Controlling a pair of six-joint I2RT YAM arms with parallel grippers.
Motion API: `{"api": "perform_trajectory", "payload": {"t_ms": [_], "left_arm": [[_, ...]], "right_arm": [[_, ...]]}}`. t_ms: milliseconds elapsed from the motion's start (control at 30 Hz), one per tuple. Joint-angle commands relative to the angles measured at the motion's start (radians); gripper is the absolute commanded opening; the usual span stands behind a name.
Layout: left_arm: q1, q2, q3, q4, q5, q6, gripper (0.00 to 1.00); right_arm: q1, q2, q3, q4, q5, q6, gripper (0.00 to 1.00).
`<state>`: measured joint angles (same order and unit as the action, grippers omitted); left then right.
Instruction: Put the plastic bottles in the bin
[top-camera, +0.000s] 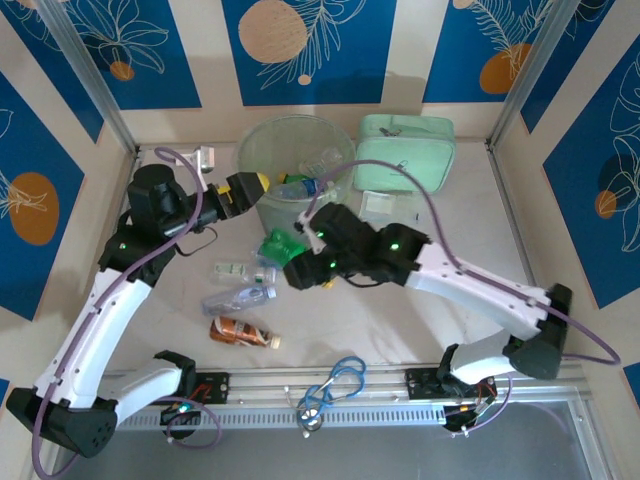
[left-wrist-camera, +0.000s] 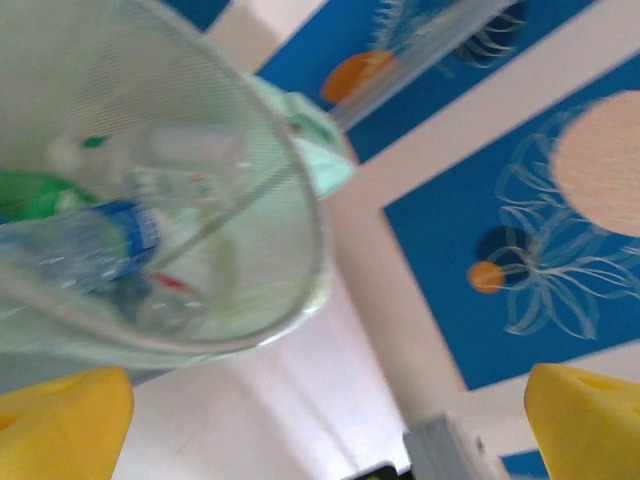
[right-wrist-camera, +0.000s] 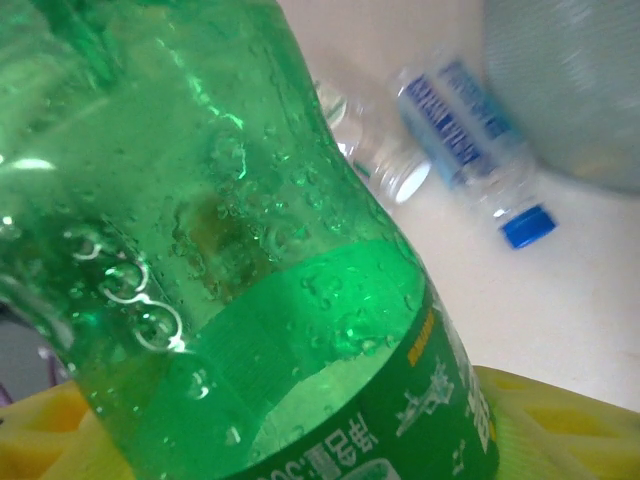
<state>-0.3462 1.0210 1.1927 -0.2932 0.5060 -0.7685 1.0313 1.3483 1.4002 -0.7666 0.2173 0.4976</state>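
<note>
As seen from overhead, the left gripper (top-camera: 252, 184) sits at the left rim of the tall round translucent pale-green plastic bin (top-camera: 300, 122), which stands at the far side of the white table (top-camera: 400, 320). Several plastic bottles (top-camera: 300, 187) lie inside the bin. The right gripper (top-camera: 292, 268) is just in front of the bin, at a green plastic bottle (top-camera: 277, 244). Left of it on the table lie a small clear bottle (top-camera: 232, 270), a clear blue-labelled bottle (top-camera: 240, 298) and a brown-orange bottle (top-camera: 240, 332). A flat mint-green zip case (top-camera: 405, 150) lies right of the bin, and a blue cord loop (top-camera: 340, 380) lies near the front rail.

Left wrist view: left gripper (left-wrist-camera: 320, 440) is spread wide, yellow fingertips (left-wrist-camera: 60, 425) far apart with nothing between them. The bin (left-wrist-camera: 270, 200) is close ahead, tilted in frame, with a blue-labelled bottle (left-wrist-camera: 90, 245) and a green one (left-wrist-camera: 35, 195) inside. View is blurred.

Right wrist view: right gripper (right-wrist-camera: 300, 430) is clasped around the green plastic bottle (right-wrist-camera: 250, 250), yellow fingers (right-wrist-camera: 570, 420) on either side of its labelled body. Beyond it, a blue-capped clear bottle (right-wrist-camera: 465, 135) lies on the table near the bin (right-wrist-camera: 570, 80).
</note>
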Motion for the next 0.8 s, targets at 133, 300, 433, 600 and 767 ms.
{"api": "perform_trajectory", "payload": {"t_ms": [133, 300, 433, 600, 767], "left_arm": [[-0.155, 0.085, 0.106, 0.081, 0.197, 0.051, 1.00], [-0.270, 0.176, 0.174, -0.008, 0.197, 0.152, 1.00], [-0.301, 0.202, 0.188, -0.017, 0.193, 0.177, 0.99], [-0.303, 0.214, 0.188, -0.013, 0.180, 0.172, 0.89], [-0.304, 0.224, 0.189, -0.016, 0.152, 0.166, 0.78]], "right_arm": [[-0.119, -0.162, -0.004, 0.050, -0.077, 0.063, 0.61], [-0.159, -0.214, -0.012, 0.066, -0.118, 0.078, 0.62], [-0.166, -0.228, -0.011, 0.064, -0.128, 0.084, 0.62], [-0.168, -0.233, -0.011, 0.063, -0.130, 0.085, 0.62], [-0.166, -0.231, -0.011, 0.060, -0.120, 0.087, 0.62]]}}
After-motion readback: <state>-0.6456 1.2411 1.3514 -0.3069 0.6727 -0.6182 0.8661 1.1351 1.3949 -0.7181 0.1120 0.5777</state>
